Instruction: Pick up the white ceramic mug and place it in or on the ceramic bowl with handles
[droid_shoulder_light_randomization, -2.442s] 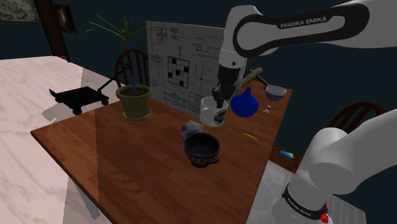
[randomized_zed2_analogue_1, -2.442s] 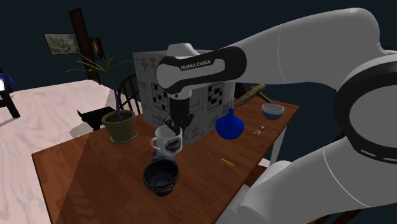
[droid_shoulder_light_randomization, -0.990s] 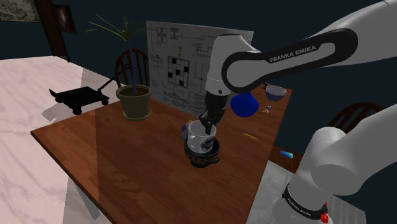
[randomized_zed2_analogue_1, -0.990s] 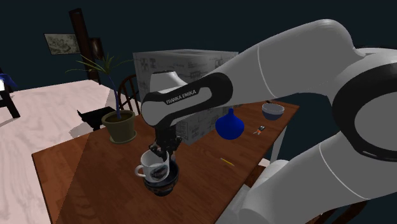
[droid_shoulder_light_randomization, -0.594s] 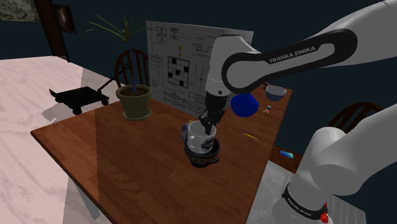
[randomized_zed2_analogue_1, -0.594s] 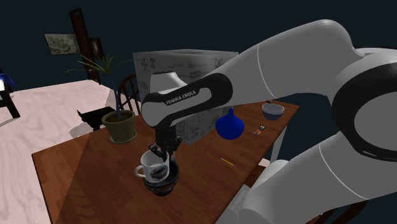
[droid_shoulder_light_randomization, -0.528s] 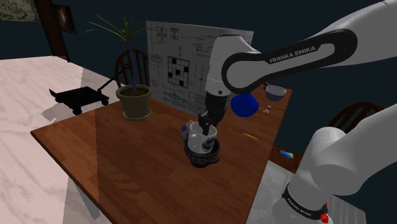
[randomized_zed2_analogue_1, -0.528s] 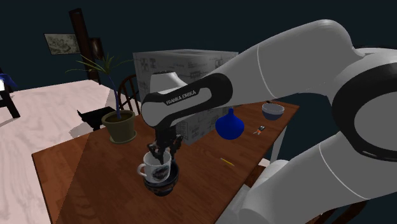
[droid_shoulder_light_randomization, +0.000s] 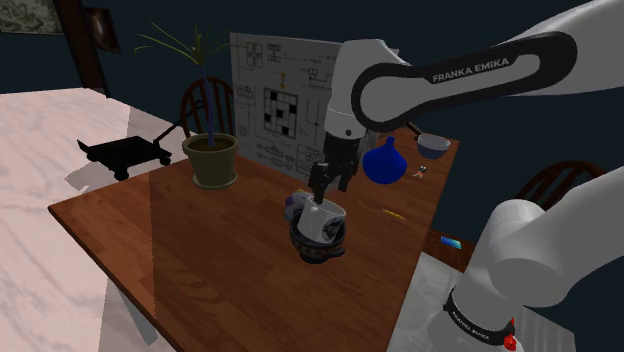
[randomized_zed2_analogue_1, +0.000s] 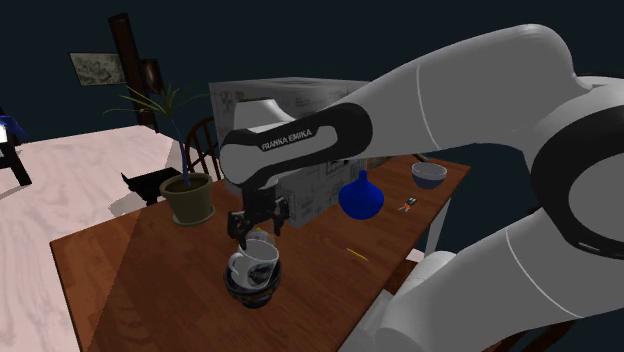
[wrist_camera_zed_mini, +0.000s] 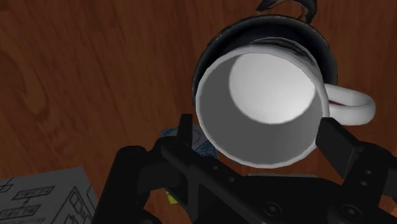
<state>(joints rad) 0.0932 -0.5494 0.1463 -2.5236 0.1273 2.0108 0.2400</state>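
The tool has let go and risen: a second ago it pinched the mug's rim, and now it hangs just above with its fingers spread apart, touching nothing. The white mug rests inside the dark bowl, mouth up, and leans more than it did half a second earlier. In the wrist view its handle sticks out past the bowl's rim. The bowl has stayed where it was on the wooden counter, near the middle. The potted plant and the blue vase stand unmoved behind it.
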